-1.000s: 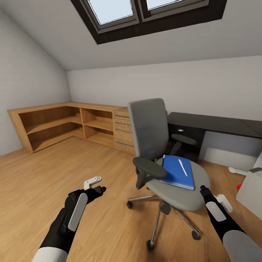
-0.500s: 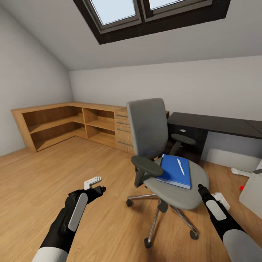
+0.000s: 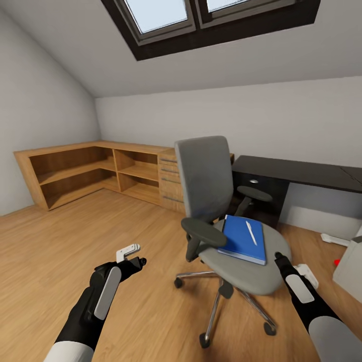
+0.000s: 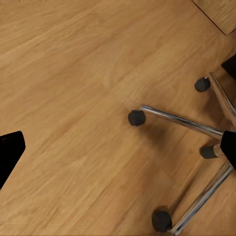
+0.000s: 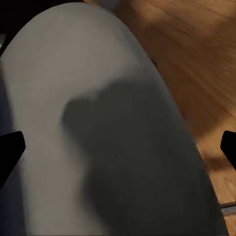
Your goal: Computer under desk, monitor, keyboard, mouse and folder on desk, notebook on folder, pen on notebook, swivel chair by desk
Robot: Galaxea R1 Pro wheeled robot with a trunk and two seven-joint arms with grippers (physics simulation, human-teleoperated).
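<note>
Standing in the middle of the head view, the swivel chair [image 3: 221, 216] faces right with its tall grey back toward the far wall and its chrome base on the light wooden floor [image 3: 60, 241]. On its seat lies the blue folder [image 3: 244, 239], and the whitish pen [image 3: 251, 232] lies on top of the folder; the notebook cannot be made out. Just behind the chair, to the right, runs the desk [image 3: 301, 172] with its matt black top and a drawer unit with a silver knob. At the far right edge the light grey computer [image 3: 349, 266] stands on the floor with a red light beside it. A light wooden shelf bench [image 3: 90, 173] fills the far left corner under the skylight [image 3: 201, 20]. The left gripper [image 3: 131, 254] hovers over bare floor, well left of the chair, and I cannot tell its spread from here. The right gripper [image 3: 278, 257] sits just beside the seat's near right rim. In the left wrist view, the fingertips [image 4: 10, 150] stand wide apart at opposite edges, holding nothing, above the floor and the chair's chrome legs and castors. In the right wrist view, the fingertips [image 5: 10, 147] are likewise spread wide and empty, just above the grey seat cushion [image 5: 98, 137].
</note>
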